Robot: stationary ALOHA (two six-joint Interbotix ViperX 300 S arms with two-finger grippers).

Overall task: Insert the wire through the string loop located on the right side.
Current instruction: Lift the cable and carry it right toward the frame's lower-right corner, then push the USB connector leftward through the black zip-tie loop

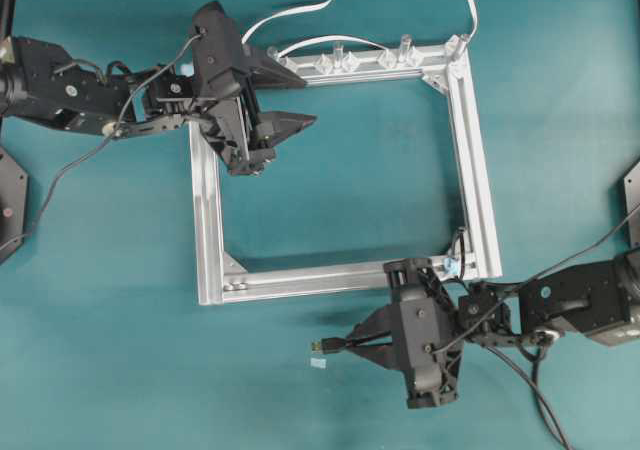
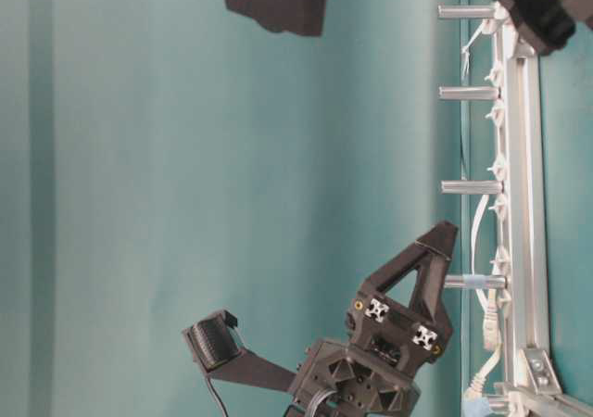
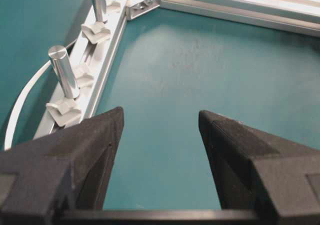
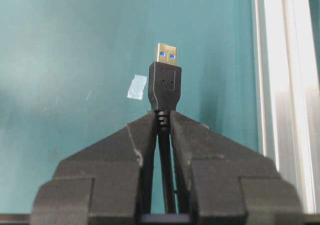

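**Plug gripped below the frame, loop at the near right corner**

I see no containers on the teal desk (image 1: 330,390), only the square aluminium frame (image 1: 478,170) lying flat. 5 metal posts (image 2: 473,187) rise from its far rail among clear clips (image 1: 340,62), and a white cable (image 1: 300,10) trails past that rail.

My right end effector (image 4: 163,121) is clenched on the wire (image 4: 165,82) just behind its plug, whose metal tip juts ahead of the fingertips, clear of the desk. A small pale scrap of tape (image 4: 136,87) lies on the desk beside the plug. The string loop (image 1: 456,260) sits at the frame's near right corner, close behind that end effector's arm.

My left end effector (image 3: 160,122) hangs released over the frame's inside, holding nothing.
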